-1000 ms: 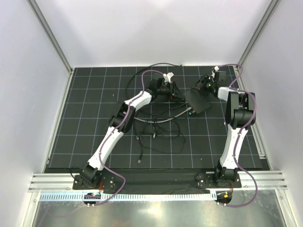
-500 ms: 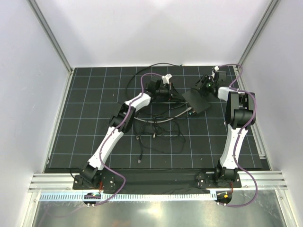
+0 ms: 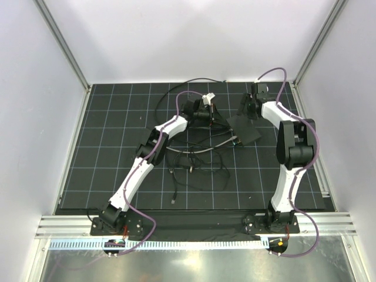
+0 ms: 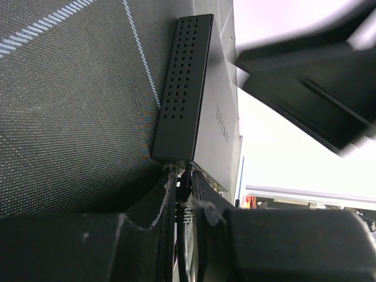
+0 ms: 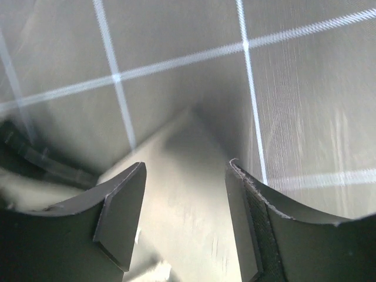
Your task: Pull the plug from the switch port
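At the port edge of the switch [image 4: 183, 88], the left claw [image 4: 183, 185] pinches the plug [image 4: 185, 205] for the pull; the right claw [image 5: 185, 194], spread, hangs over its far corner, probably bracing.

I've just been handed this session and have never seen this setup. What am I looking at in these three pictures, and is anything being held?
The wide picture looks down from above on two robot arms bolted at the near edge of a table: the left arm and the right arm. On the black gridded mat lie a flat black switch box and loose cables. The other two pictures come from a camera on each wrist. In the left wrist view, the left gripper is closed on a plug right at the box's edge. In the right wrist view, the right gripper is open above the box.
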